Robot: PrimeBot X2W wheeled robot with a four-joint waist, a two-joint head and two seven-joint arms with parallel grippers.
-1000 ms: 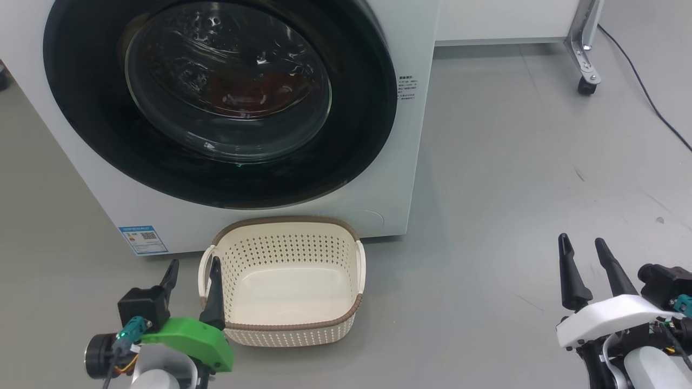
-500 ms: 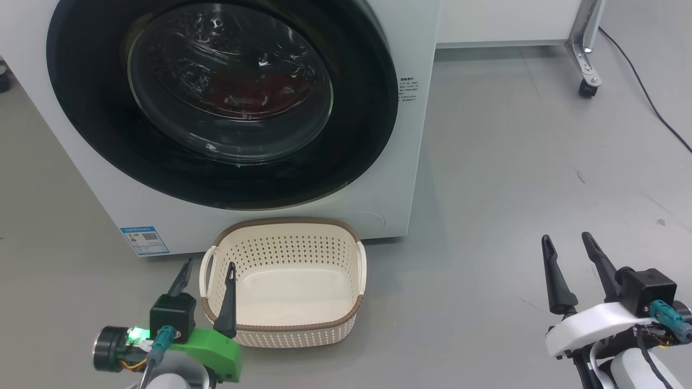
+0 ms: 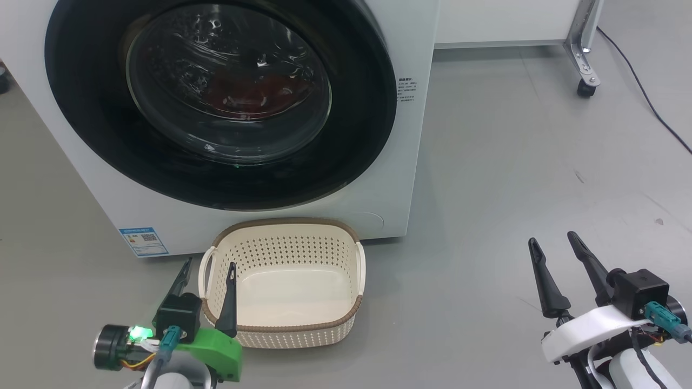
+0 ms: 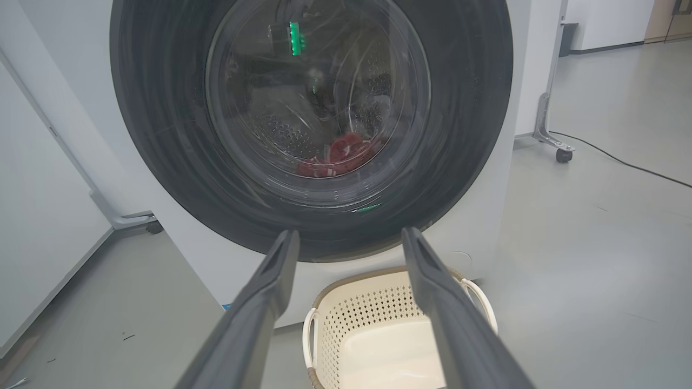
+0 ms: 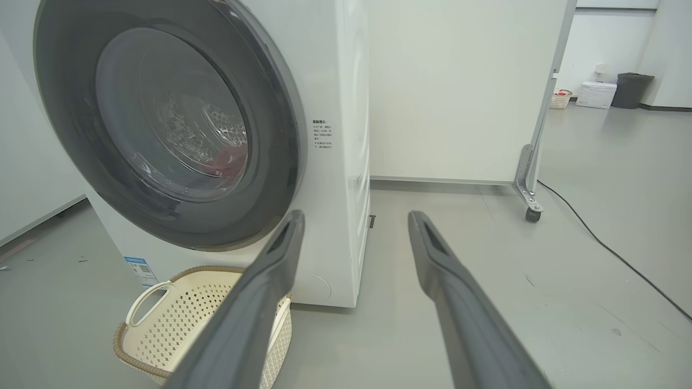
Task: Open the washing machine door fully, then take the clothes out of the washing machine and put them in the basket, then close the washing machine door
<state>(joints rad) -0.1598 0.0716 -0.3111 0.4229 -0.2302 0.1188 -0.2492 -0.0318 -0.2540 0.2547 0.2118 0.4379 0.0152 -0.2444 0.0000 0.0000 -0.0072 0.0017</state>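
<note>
The right end effector now sits further inward than a second ago, the left end effector barely shifted. Both gape wide and empty. The washing machine door is shut, the red clothes behind its glass and the basket below, so opening is not yet begun.

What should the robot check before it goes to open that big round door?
1. Washing machine door shut and waiting to be opened: ok.
2. Left gripper open and empty: ok.
3. Right gripper open and empty: ok.
4. Red clothes inside, seen through the door: ok.
5. Basket empty, on the floor right in front of the washing machine: ok.
6. A place on the door's edge to pull: cannot tell, none stands out.
</note>
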